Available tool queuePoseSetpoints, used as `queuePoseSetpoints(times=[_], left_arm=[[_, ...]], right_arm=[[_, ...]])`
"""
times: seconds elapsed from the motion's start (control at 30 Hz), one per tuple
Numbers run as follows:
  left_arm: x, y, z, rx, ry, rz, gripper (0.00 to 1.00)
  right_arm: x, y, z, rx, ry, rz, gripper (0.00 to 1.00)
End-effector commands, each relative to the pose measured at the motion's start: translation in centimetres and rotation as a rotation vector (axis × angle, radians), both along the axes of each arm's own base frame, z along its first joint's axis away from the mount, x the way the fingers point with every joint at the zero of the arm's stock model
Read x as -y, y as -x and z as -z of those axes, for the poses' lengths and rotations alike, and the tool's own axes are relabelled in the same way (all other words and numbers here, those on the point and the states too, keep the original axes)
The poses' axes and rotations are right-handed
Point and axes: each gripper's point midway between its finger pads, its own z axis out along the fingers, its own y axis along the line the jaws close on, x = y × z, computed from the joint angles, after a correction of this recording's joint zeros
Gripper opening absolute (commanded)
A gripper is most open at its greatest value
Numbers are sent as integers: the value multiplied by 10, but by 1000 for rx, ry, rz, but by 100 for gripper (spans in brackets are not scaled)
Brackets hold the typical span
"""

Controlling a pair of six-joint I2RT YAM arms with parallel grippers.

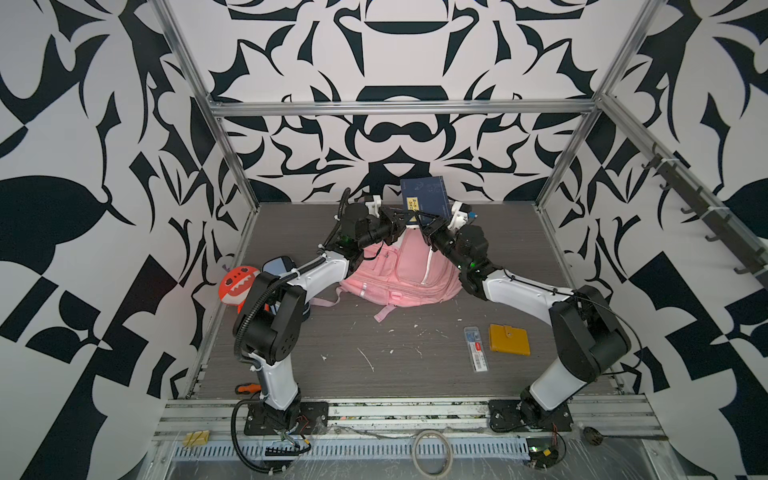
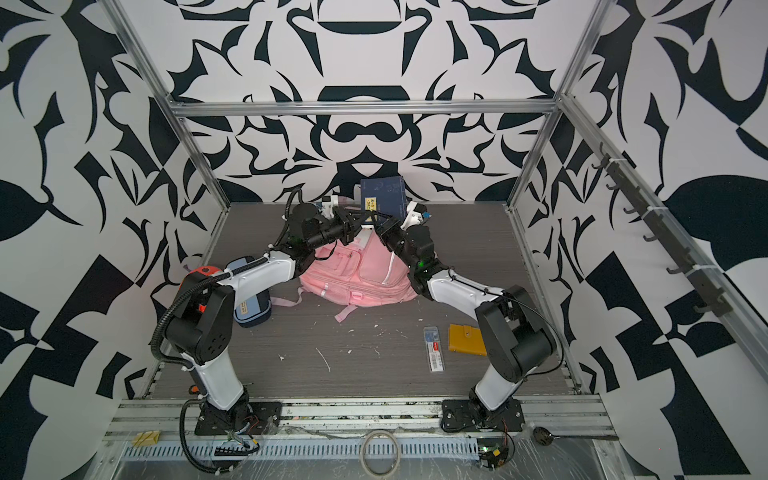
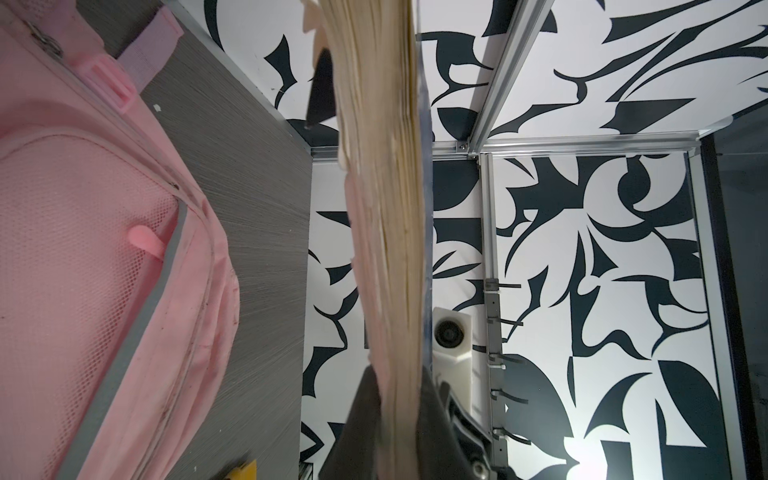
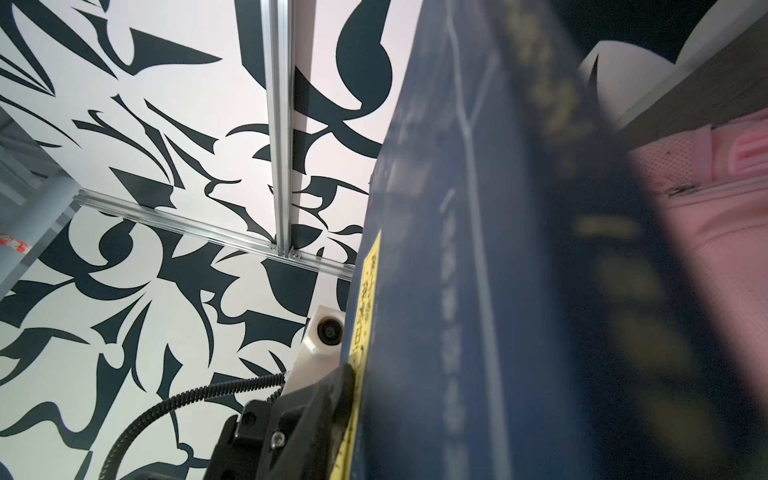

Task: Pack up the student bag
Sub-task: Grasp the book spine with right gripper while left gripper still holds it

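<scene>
The pink student bag (image 1: 399, 274) (image 2: 357, 274) lies on the grey table at mid-back, its top end toward the back wall. Over that end a navy blue book (image 1: 424, 195) (image 2: 384, 195) with a yellow sticker stands upright in the air. My left gripper (image 1: 405, 218) (image 3: 397, 415) is shut on the book's lower edge, both fingers (image 3: 357, 415) pressing the cream pages (image 3: 382, 208). My right gripper (image 1: 424, 222) meets the book from the right. One right finger (image 4: 332, 399) lies flat on the cover (image 4: 478, 249); the book hides the other. Pink bag fabric (image 3: 104, 249) (image 4: 727, 249) shows beside the book.
An orange-red toothy plush (image 1: 235, 284) and a blue pencil case (image 2: 249, 299) sit at the left edge, partly behind my left arm. A yellow wallet (image 1: 509, 338) and a clear pen box (image 1: 476, 348) lie front right. Metal frame posts ring the table.
</scene>
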Motion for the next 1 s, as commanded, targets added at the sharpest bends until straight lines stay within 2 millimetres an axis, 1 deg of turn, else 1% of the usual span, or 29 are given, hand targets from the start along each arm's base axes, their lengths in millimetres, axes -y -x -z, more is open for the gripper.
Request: queuePoseSetpoints(times=[0.0,0.03,0.07,0.1,0.13,0.17,0.2,0.23,0.27,0.3,0.33,0.43,0.5,0.53,0.6,0.7,0.8,0.87,0.9,0.97], left_arm=[[5,20,-24,66,4,53,0],[5,21,-22,66,-4,58,0],[6,23,-21,65,-8,66,0],[7,24,-20,63,-13,75,0],[9,26,-17,59,-19,87,4],[9,29,-13,53,-30,102,23],[9,33,-9,44,-50,118,46],[9,38,-3,48,-93,140,73],[5,43,3,46,-143,158,93],[1,47,6,53,-184,174,100],[-5,51,7,75,-224,196,99],[-35,59,5,130,-329,234,99],[-55,65,-12,227,-338,272,99],[-60,68,-19,276,-345,300,99],[-68,80,-33,379,-389,414,99],[-69,87,-44,468,-477,521,99],[-67,83,-64,550,-482,550,99],[-66,84,-81,608,-452,562,99],[-66,82,-86,631,-449,558,99],[-65,81,-86,636,-436,566,99]], right_arm=[[16,9,-46,126,-15,30,21],[20,9,-44,128,-2,34,19],[24,9,-42,126,15,37,14],[27,8,-41,125,32,34,6],[29,9,-41,131,52,28,0],[31,10,-42,140,77,17,0],[34,10,-44,151,102,12,0],[36,11,-47,161,136,-5,0],[39,13,-48,171,176,-28,0],[42,14,-46,165,211,-53,0],[45,16,-47,174,244,-99,0],[54,31,-48,186,388,-237,0],[54,49,-47,206,485,-364,0],[53,58,-46,210,516,-423,0],[51,80,-45,227,582,-545,0],[51,110,-44,270,629,-656,0],[49,135,-43,294,604,-752,0],[50,149,-42,302,601,-795,0],[50,155,-43,313,600,-812,0],[49,165,-50,355,589,-832,0]])
